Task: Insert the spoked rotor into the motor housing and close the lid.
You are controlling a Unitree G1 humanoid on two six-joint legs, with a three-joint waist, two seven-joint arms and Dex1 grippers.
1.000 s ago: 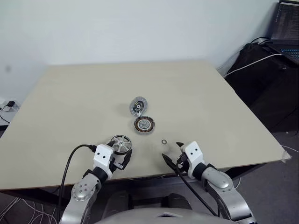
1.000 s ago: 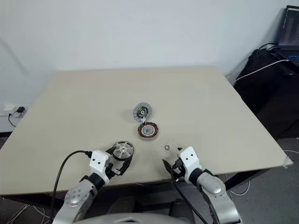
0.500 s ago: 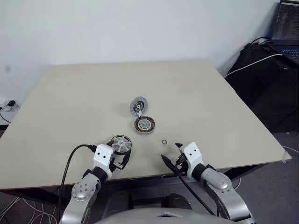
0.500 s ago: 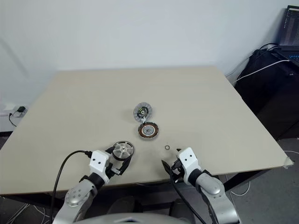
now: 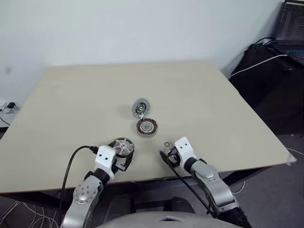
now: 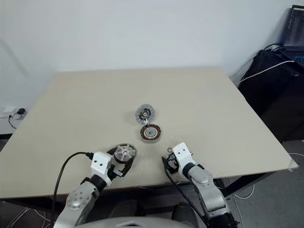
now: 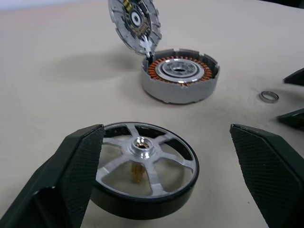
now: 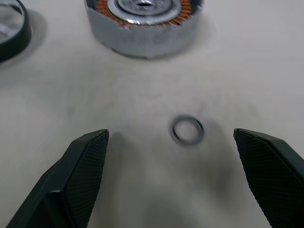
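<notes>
Tabletop [image 5: 71, 104]: spoked rotor [image 7: 142, 170] between left gripper [image 7: 173, 190] fingers

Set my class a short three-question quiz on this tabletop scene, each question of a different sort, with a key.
1. True or false: the left pincer is shut on the rotor.
2. What lies on the table between the fingers of the right pincer? A) the small ring B) the lid C) the housing
3. Fill in: the lid stands tilted up at the housing's ____ edge, seen from the robot.

Key
1. False: its fingers stand open on either side of the rotor, not gripping it.
2. A
3. far
</notes>
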